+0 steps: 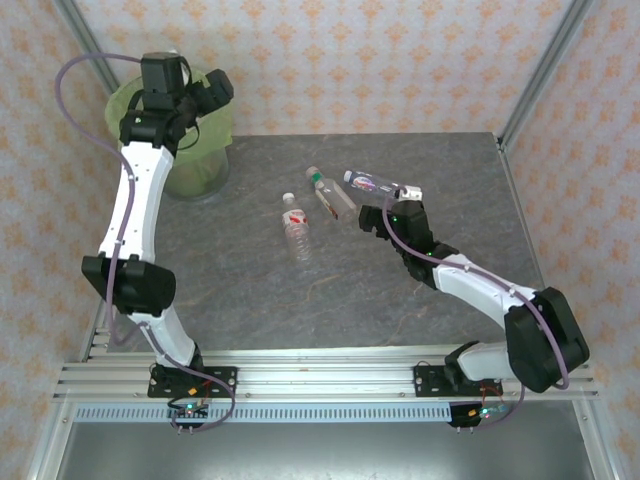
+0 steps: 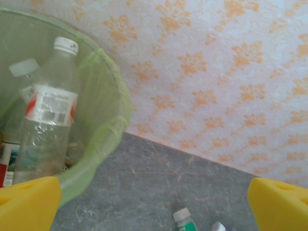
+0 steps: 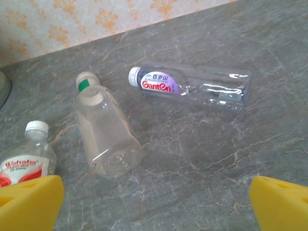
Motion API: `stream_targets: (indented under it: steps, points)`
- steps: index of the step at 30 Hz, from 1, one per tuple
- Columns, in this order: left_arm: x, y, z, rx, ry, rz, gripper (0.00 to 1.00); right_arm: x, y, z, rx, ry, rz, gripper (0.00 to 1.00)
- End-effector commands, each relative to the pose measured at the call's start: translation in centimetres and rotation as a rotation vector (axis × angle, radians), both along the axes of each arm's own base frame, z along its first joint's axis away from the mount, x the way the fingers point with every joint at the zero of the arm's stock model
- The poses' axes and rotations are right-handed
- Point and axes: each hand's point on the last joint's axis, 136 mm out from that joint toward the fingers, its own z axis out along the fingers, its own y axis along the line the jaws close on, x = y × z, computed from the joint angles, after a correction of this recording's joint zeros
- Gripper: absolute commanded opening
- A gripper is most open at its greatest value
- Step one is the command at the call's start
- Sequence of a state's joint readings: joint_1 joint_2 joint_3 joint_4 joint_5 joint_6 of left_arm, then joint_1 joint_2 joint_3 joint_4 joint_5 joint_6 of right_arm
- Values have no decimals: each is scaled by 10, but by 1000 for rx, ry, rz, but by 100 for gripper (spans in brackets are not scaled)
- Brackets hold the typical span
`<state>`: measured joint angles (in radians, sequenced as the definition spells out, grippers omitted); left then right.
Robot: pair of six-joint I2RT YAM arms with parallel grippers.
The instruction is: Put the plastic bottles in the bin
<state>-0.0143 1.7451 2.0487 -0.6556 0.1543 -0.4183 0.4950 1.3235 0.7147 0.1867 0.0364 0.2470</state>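
1. Three plastic bottles lie on their sides near the middle of the grey worktop: a white-capped bottle with a red label, a green-banded bottle of clear plastic, and a purple-labelled bottle farthest right.
2. I have my right claw hovering just short of the three, its yellow fingers spread wide and gripping nothing.
3. My left claw hangs at the bin in the far left corner of the worktop, likewise released and empty.
4. Inside the green-lined bin a tall clear bottle with a red-white label stands cap-up, and a second capped bottle sits just beside it.
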Motion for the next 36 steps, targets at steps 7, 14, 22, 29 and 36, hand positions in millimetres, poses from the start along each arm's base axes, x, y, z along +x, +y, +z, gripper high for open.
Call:
stream_targets:
  steps: [7,14,22,29,36]
  points:
    - [-47,-29,1,-94,-110,-4,100,1,7,-28,-106,151,132,99]
    - [-75,-24,-47,-102,0,23,100,18,-14,-42,-170,290,225,99]
    - [-103,-9,-77,-9,78,67,100,37,-34,-36,-324,374,443,99]
    - [-114,-7,-88,-3,75,70,100,65,-53,-34,-439,388,563,99]
    - [-124,0,-92,14,79,103,100,121,-69,-52,-533,375,577,99]
